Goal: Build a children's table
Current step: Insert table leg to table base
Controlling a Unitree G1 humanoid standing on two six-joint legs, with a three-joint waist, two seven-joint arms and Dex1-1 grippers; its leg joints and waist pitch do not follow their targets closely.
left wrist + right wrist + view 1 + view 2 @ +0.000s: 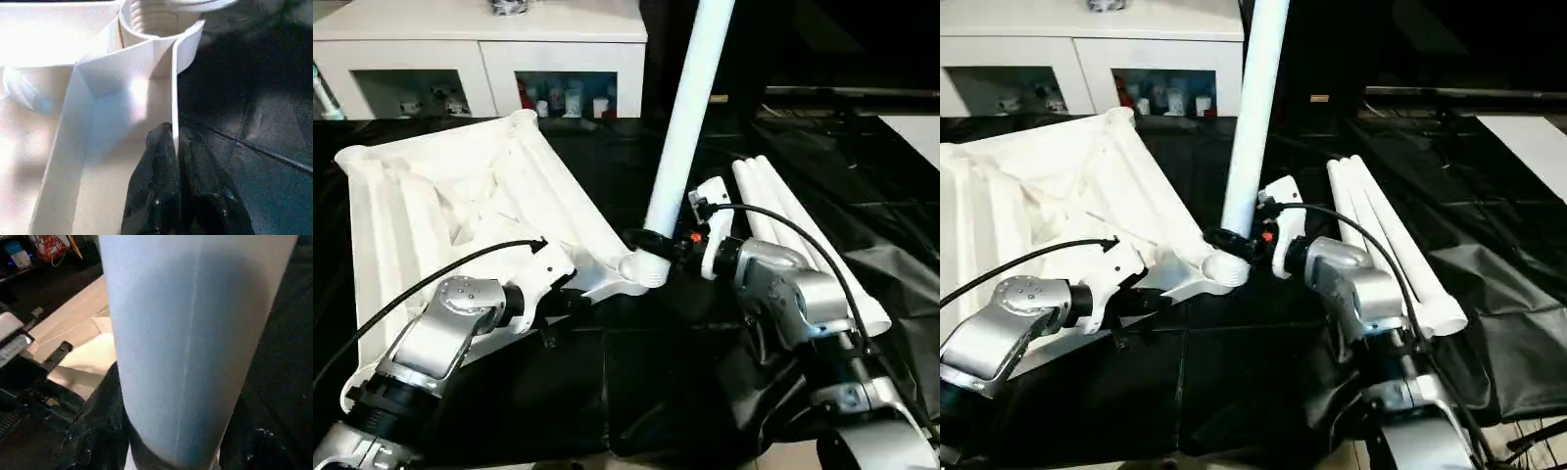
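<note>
Table top [440,196] is lying upside down at the left, so its sockets are facing up. Left gripper [173,147] is pinching its rim steady. Right gripper [658,243] is clasping the leg [685,117] just above the corner socket.

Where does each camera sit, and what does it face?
Eye views: on the head, looking down at the upturned tabletop, upright leg and both silver forearms.
Left wrist view: along the left tool, pinching the tabletop's edge wall.
Right wrist view: along the right tool, gripping the leg.
Shared: the corner socket.
</note>
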